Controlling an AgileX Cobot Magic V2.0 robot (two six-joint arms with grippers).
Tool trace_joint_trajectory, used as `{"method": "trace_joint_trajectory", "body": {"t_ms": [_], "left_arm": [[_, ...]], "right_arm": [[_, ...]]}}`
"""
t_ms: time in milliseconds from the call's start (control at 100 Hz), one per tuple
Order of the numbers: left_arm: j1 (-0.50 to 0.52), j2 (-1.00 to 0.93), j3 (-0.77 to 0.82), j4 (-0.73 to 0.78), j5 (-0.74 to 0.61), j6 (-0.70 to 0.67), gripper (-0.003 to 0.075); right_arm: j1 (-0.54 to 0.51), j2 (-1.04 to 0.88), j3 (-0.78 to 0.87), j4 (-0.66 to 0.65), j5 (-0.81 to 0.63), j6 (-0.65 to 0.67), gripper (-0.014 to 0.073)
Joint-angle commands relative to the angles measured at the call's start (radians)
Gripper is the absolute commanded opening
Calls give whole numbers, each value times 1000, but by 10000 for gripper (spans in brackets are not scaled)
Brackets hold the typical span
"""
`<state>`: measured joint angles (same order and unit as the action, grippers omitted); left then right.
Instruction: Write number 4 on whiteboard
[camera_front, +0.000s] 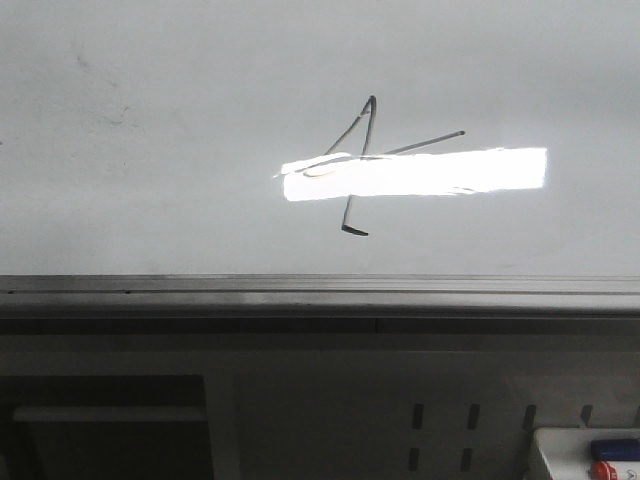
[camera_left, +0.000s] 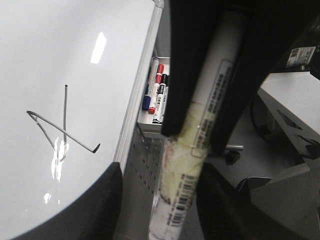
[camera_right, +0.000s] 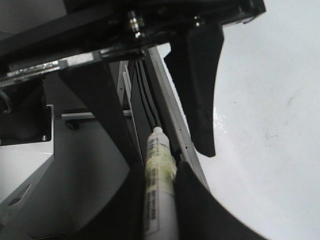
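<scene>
Gripping a white marker (camera_left: 200, 145), the right pincer (camera_left: 200, 120) sits off the whiteboard (camera_front: 150, 180), where the number 4 (camera_front: 362, 160) crosses the glare; the left pincer (camera_right: 165, 150) gapes wide, the same marker (camera_right: 160, 190) between its fingers.

Front view faces the whiteboard (camera_front: 150, 120); both wrist views share its edge.

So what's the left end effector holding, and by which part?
Nothing; the white marker is clamped by the right end effector across its barrel, at the yellowed tape.
</scene>
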<state>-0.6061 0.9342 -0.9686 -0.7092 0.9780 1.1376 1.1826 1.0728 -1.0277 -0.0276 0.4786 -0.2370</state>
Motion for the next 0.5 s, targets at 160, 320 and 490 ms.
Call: {"method": "trace_joint_trajectory", "body": {"t_ms": [160, 320, 490], "left_arm": [[-8, 8, -34, -50, -35, 3, 239], [-8, 8, -34, -49, -5, 3, 29], [-8, 8, -34, -45, 18, 3, -20]], "right_arm": [[13, -14, -37, -16, -70, -12, -47], [13, -14, -37, -16, -70, -12, -47], [13, -14, -37, -16, -74, -12, -46]]}}
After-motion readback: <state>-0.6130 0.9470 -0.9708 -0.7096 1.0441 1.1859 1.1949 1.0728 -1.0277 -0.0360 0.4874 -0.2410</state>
